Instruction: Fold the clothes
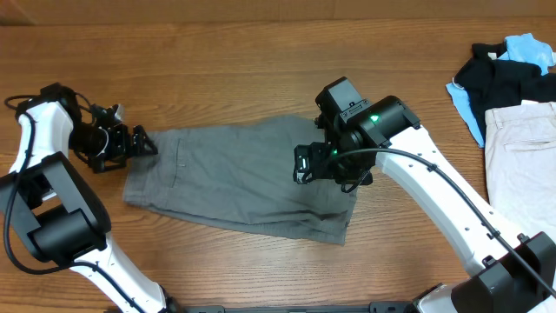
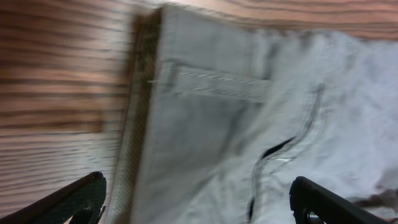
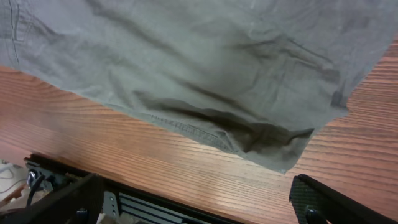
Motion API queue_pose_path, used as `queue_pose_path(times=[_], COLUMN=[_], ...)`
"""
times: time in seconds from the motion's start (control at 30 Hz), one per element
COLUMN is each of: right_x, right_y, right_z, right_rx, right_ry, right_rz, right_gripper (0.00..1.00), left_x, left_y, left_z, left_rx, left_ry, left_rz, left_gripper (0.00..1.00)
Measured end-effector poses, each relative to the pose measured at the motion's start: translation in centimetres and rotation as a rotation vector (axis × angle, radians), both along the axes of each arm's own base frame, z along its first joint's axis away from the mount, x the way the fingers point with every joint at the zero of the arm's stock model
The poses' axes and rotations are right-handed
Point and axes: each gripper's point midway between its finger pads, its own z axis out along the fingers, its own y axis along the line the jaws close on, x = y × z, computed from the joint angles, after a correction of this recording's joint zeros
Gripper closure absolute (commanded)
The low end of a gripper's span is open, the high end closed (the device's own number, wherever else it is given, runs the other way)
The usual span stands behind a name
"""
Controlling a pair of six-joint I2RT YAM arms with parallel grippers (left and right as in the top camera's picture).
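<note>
I have the grey trousers [image 1: 239,178] lying flat around the middle of the wooden bench [image 1: 261,61], waistband end toward the left edge and the leg end toward the right. They look folded over on themselves lengthwise, with some creases near the right end.

My left gripper [image 1: 142,143] sits at the waistband end. In its wrist camera both fingers [image 2: 68,199] are spread wide, with the waistband edge, a stitched belt loop and a pocket opening showing between them. That view is blurred.

My right gripper [image 1: 302,165] is over the right part of the trousers. Its fingers [image 3: 329,202] are also spread, pinching nothing, and its camera shows the rumpled hem corner against the bare wood.

At the right edge, toward the far corner, lies a separate heap: a black garment [image 1: 497,83], a light-blue garment [image 1: 532,48] and pale beige trousers [image 1: 521,152], well apart from the grey pair.
</note>
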Motion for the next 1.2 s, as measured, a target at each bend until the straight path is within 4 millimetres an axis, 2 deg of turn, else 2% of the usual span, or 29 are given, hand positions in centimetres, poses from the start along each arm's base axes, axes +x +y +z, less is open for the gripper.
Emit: queue_pose_path(times=[0.17,0.27,0.43,0.73,0.83,0.9,1.07,1.2], right_x=[-0.4,-0.6,-0.5,-1.2,-1.1,-1.0,-1.2,-1.6], right_y=[0.5,1.0,1.7,1.6,1.6,1.7,1.7,1.5], right_z=[0.0,0.0,0.1,0.1,0.1,0.1,0.1,0.0], right_rx=[0.000,0.005,0.018,0.012,0.014,0.016,0.019,0.010], right_ry=[0.001,-0.005,-0.024,0.004,0.002,-0.002,0.006,0.023], right_rz=[0.016,0.031,0.046,0.049,0.048,0.049,0.050,0.050], right_gripper=[0.00,0.00,0.00,0.00,0.00,0.00,0.00,0.00], left_x=[-0.6,-0.9,-1.3,-2.8,-2.8,-2.7,-2.6,-2.7], left_y=[2.0,2.4,1.5,-0.3,-0.8,-1.2,-2.7,-3.4], left_z=[-0.2,-0.1,-0.3,-2.3,-2.4,-2.4,-3.4,-4.3], left_rx=[0.024,0.012,-0.031,-0.091,-0.117,-0.138,-0.203,-0.240], left_ry=[-0.004,-0.009,-0.007,0.020,0.009,-0.016,-0.072,-0.068], left_rz=[0.013,0.022,0.012,0.006,0.011,0.019,0.031,0.068], left_gripper=[0.02,0.02,0.02,0.03,0.05,0.14,0.94,0.96])
